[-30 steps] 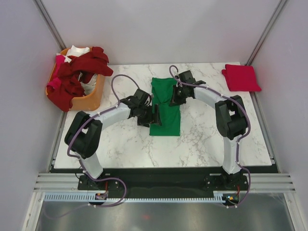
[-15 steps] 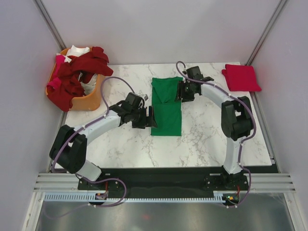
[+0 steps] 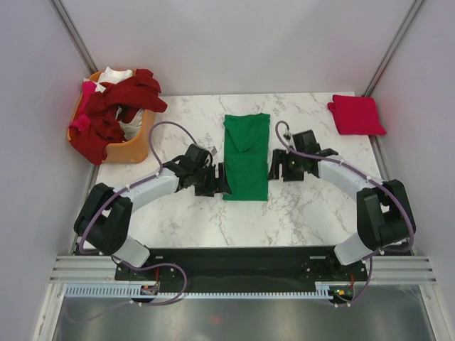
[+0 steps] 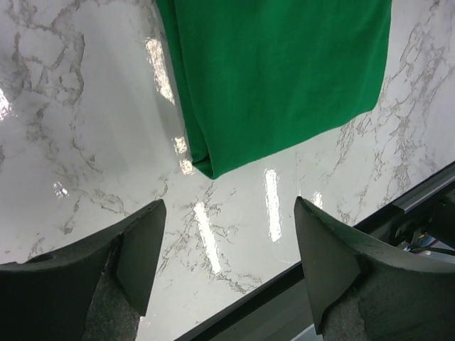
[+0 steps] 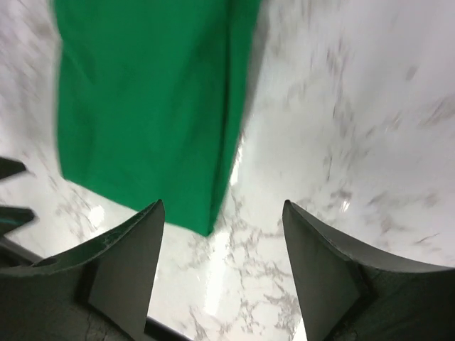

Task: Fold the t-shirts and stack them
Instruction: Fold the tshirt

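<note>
Marble worktop [image 3: 178, 213] carrying a green t-shirt [image 3: 245, 160] folded into a strip at centre.
Left pincer [image 3: 223, 178] and right pincer [image 3: 274, 168] flank its near end, both wide and empty, likely placed to take the corners for another fold.

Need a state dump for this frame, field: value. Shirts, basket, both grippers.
green shirt: folded into a long strip, flat, mid-table
red shirt: folded, far right corner
basket: far left corner
unfolded shirts: dark red, white, pink; heaped in basket, spilling over its rim
left gripper: open, empty, beside green shirt's left edge
right gripper: open, empty, beside green shirt's right edge
stack: not yet made
</note>
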`<action>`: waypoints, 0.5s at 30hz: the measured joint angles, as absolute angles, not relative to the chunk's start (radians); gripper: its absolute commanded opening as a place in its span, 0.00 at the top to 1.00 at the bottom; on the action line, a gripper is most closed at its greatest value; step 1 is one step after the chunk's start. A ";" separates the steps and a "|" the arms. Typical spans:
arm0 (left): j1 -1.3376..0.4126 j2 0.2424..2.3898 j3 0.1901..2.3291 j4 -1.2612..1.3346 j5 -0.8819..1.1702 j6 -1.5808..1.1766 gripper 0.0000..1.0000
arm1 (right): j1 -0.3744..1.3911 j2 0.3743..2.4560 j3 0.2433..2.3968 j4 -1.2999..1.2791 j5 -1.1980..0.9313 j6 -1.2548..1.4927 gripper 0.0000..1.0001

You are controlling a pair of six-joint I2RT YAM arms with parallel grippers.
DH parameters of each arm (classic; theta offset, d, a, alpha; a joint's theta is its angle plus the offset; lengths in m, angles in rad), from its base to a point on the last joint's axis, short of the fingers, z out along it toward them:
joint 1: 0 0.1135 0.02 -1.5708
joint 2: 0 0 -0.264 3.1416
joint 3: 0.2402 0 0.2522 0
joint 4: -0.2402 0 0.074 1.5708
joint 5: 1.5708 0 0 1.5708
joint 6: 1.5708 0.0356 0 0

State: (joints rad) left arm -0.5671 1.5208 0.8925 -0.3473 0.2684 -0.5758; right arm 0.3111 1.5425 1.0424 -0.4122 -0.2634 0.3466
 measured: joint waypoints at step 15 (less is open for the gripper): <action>-0.567 1.598 0.826 -0.204 0.300 -0.624 0.25 | 0.339 1.566 0.757 -0.227 -0.448 0.436 0.33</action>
State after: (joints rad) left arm -0.5671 1.5978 0.8261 -0.2043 0.3000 -0.6243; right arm 0.3389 1.5658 0.7570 -0.2268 -0.4484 0.4362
